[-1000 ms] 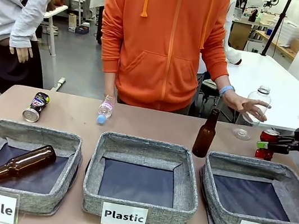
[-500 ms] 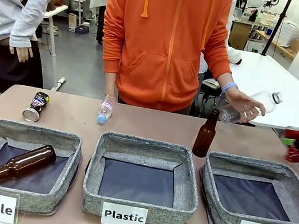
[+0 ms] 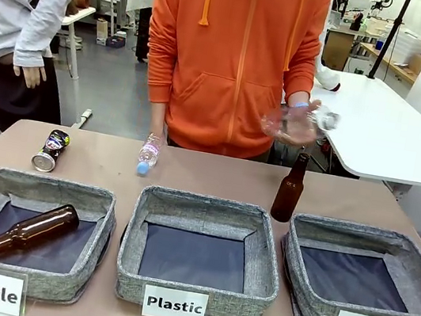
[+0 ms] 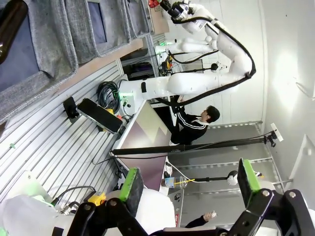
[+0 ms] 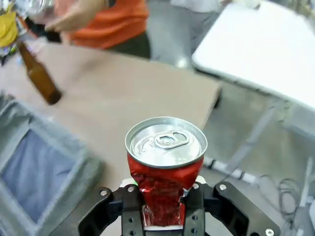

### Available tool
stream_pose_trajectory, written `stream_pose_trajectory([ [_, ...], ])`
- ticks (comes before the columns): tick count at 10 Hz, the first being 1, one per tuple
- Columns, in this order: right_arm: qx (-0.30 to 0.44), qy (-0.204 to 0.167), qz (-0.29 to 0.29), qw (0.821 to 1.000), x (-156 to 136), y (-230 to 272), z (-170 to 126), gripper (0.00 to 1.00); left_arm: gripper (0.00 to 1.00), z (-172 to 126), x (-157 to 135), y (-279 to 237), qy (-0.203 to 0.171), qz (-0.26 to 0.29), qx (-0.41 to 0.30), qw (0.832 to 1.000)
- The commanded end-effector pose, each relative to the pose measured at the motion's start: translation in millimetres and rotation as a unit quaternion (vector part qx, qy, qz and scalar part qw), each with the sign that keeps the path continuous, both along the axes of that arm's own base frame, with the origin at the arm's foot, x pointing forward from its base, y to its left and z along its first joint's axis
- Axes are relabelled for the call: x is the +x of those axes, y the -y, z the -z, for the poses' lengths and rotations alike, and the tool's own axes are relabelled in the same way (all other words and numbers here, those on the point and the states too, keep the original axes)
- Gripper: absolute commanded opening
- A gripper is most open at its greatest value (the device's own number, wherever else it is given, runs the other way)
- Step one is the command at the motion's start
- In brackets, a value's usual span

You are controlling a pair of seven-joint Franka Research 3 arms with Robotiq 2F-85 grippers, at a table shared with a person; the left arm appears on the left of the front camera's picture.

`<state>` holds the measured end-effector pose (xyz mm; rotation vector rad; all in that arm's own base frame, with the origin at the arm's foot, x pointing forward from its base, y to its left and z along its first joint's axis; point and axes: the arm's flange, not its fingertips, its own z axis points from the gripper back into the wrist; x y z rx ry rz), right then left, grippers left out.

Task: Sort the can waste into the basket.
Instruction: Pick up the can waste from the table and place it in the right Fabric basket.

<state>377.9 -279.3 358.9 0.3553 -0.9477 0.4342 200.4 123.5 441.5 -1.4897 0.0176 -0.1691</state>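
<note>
Tan tabletop lies blurred beyond the red can (image 5: 166, 147), which the right gripper (image 5: 163, 199) clamps by its dented lower body. The can stands upright between the fingers, pull-tab end facing the wrist camera. Left of the fingers sits the basket (image 5: 74, 167), with a brown bottle (image 5: 40, 76) at its far corner. The black can (image 3: 51, 150) lies on its side, silver end toward the robot. The left gripper (image 4: 189, 179) gapes wide, holding nothing.

Three baskets (image 3: 38, 183) (image 3: 203, 202) (image 3: 359, 230), two cans (image 3: 51, 150) (image 5: 165, 169), two brown bottles (image 3: 22, 232) (image 3: 289, 191) and two clear plastic bottles (image 3: 148, 154) (image 3: 296, 123)
</note>
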Motion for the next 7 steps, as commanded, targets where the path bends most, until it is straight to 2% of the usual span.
stream_pose_trajectory([
  [1, 0.045, -0.106, -0.061, 0.991, -33, -58, -41, 0.0, 1.0, 0, 0, -1, 0.006, 0.0, -0.012, 1.0],
  [2, 0.017, -0.16, -0.114, 0.98, -53, -92, -60, 0.0, 1.0, 0, 0, -1, 0.006, 0.0, -0.012, 1.0],
  [3, -0.024, -0.186, -0.192, 0.963, -65, -122, -78, 0.0, 1.0, 0, 0, -1, 0.006, 0.0, -0.012, 1.0],
  [4, -0.075, -0.2, -0.237, 0.948, -71, -146, -92, 0.0, 1.0, 0, 0, -1, 0.006, 0.0, -0.012, 1.0],
  [5, -0.107, -0.23, -0.295, 0.921, -73, -171, -107, 0.0, 1.0, 0, 0, -1, 0.006, 0.0, -0.012, 1.0],
  [7, -0.14, -0.294, -0.351, 0.878, -55, -224, -127, 0.0, 1.0, 0, 0, -1, 0.006, 0.0, -0.012, 1.0],
])
